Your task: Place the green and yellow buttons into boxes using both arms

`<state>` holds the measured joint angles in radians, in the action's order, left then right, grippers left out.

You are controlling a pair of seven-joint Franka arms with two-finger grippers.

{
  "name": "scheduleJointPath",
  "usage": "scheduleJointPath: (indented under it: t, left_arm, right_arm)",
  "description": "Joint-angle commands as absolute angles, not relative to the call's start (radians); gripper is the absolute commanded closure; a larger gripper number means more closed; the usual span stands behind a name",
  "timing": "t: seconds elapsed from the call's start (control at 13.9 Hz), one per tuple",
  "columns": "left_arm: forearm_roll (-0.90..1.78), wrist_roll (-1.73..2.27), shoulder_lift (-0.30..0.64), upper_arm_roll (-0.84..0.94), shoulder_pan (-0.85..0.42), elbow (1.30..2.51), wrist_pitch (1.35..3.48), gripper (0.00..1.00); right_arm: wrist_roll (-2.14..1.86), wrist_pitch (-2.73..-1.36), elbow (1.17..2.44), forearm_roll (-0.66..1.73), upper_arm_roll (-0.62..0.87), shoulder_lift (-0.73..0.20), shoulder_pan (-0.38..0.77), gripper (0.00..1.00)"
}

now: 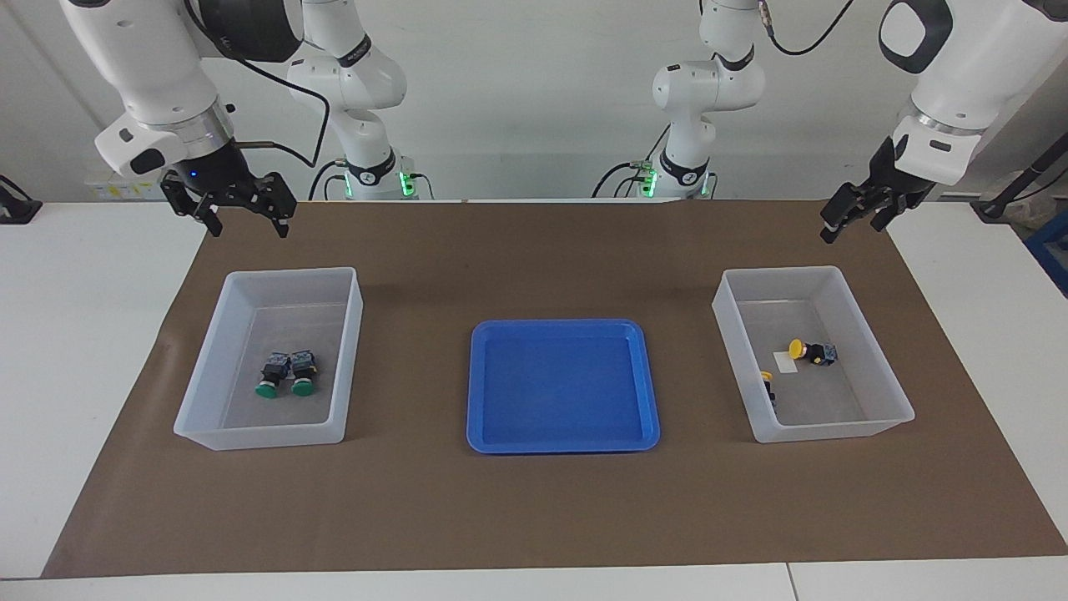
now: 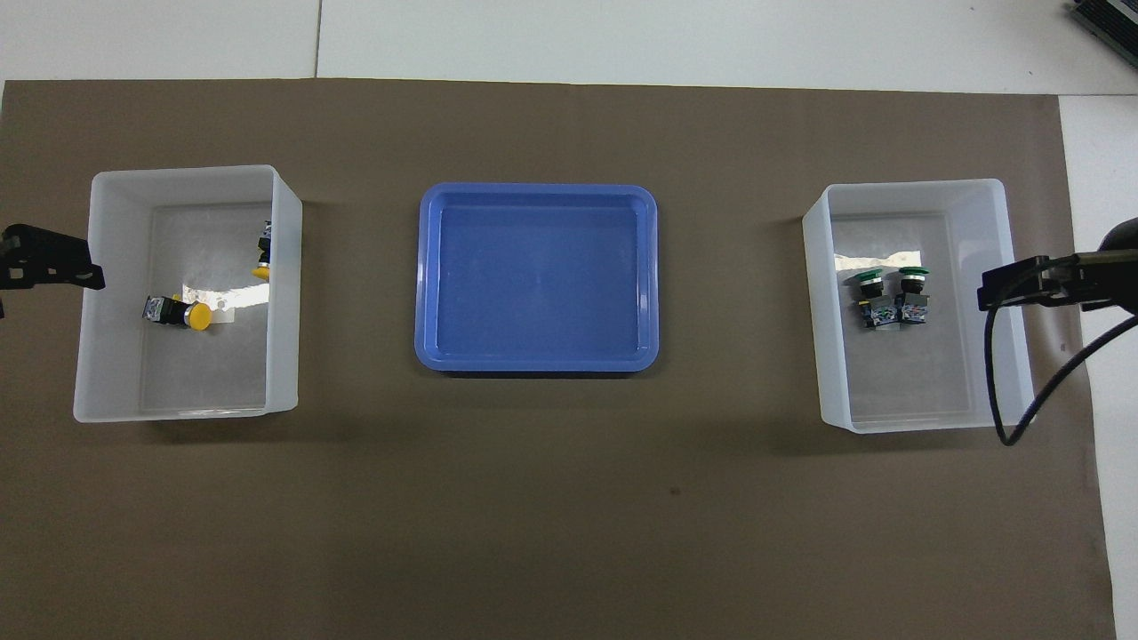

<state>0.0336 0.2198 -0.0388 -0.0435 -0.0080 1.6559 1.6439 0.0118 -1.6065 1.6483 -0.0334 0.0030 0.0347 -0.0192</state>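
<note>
Four buttons (image 1: 285, 376) in boxes (image 1: 209, 376), fingers (image 1: 215, 219) well apart

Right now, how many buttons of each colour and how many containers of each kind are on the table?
Green buttons: 2
Yellow buttons: 2
Translucent white boxes: 2
Blue tray: 1
Total: 7

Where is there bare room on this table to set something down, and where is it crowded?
The blue tray holds nothing. Brown mat is bare between the tray and each box, and along the edge farthest from the robots. The box at the right arm's end holds two green buttons side by side; the other box holds two yellow buttons, one against its wall.
</note>
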Motion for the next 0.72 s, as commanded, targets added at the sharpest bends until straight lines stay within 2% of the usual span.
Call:
scheduleJointPath:
  t: [0.0, 0.36, 0.65]
  left_arm:
    - [0.049, 0.261, -0.057, -0.049, -0.014, 1.677, 1.670, 0.00]
    - [0.048, -0.035, -0.057, -0.049, -0.014, 1.677, 1.671, 0.00]
    - [0.048, -0.035, -0.060, -0.041, -0.055, 1.681, 1.658, 0.00]
  right_arm:
    - [0.015, -1.608, 1.669, -0.011, 0.005, 0.055, -0.028, 0.00]
    - [0.014, -1.605, 1.669, -0.011, 0.005, 0.055, -0.025, 0.00]
    - [0.014, -1.601, 1.671, -0.011, 0.006, 0.057, -0.023, 0.00]
